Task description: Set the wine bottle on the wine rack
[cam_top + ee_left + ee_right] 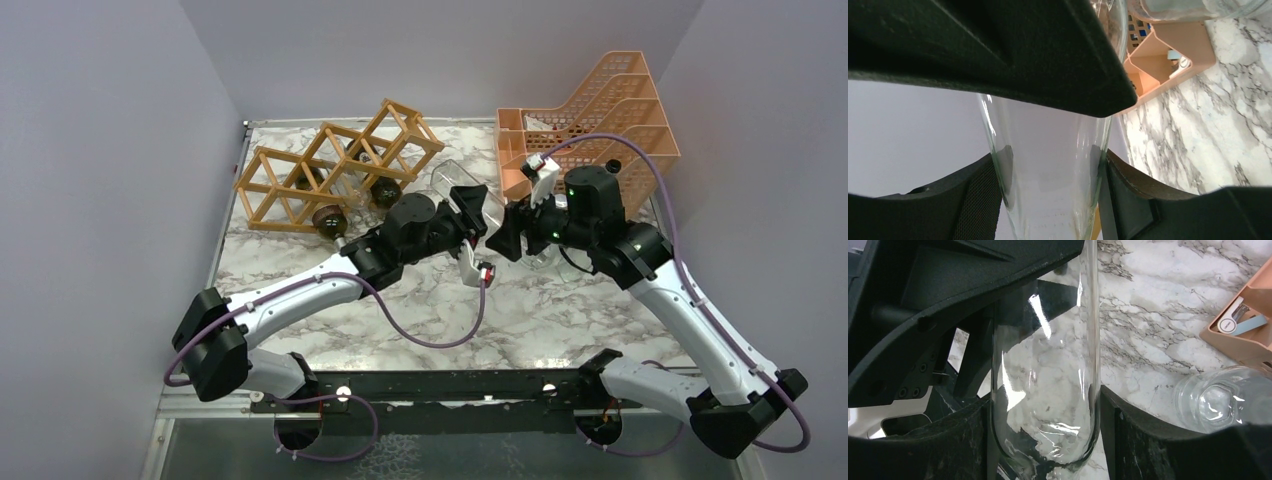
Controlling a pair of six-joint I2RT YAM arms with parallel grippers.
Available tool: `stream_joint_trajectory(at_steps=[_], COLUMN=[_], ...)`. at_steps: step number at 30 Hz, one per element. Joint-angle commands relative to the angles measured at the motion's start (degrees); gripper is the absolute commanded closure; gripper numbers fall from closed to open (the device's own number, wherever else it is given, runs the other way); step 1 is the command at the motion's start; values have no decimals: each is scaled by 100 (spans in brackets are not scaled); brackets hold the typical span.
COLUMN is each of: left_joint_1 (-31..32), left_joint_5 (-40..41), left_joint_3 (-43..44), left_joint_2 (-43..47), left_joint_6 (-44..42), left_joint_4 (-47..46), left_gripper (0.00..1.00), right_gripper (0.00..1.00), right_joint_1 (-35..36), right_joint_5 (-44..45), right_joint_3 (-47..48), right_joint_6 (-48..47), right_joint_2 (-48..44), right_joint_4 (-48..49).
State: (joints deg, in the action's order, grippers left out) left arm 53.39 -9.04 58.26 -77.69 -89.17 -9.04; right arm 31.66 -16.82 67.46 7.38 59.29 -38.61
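A clear drinking glass is held above the marble table between the two arms. My left gripper (475,225) is shut on it; in the left wrist view its pads press both sides of the tapering glass (1048,150). My right gripper (512,232) is closing on the same glass; in the right wrist view its fingers flank the rounded glass (1048,365). The two grippers sit close together. The wooden lattice wine rack (300,180) stands at the back left, apart from the glass.
Two dark bottles (328,218) lie in the rack's cells. A peach-orange mesh tray organiser (600,110) stands at the back right, behind the right arm. A second clear drinking glass lies on the table near it.
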Motion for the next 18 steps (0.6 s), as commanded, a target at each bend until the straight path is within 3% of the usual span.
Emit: stream_joint_trajectory(at_steps=[1,2,6,7,9,12,18], left_joint_1=[40,40,40,40,40,40,41], left_joint_5=[60,60,69,87,124,160,96], left_joint_3=[398,412,376,352,226,20,-239], left_joint_2=[55,45,62,70,108,207,576], left_joint_6=[172,186,249,295,426,579,1439], left_joint_4=[-27,-5,-24,-61,-235,-425,-639], left_gripper=[100,100,94,87,60,27,12], right_gripper=[37,41,73,80,91,97,99], right_joint_1=[-3,-2,-2,-2,-2,-2,-3], right_joint_5=[51,41,48,69,120,295,929], right_joint_3=[-93,-97,-67,-65,-29,14,12], right_joint_6=[-114,-109,-43,-9,48,199,679], right_joint_2=[78,88,65,39,-21,-111,-234], right_joint_4=[38,38,106,141,224,351,724])
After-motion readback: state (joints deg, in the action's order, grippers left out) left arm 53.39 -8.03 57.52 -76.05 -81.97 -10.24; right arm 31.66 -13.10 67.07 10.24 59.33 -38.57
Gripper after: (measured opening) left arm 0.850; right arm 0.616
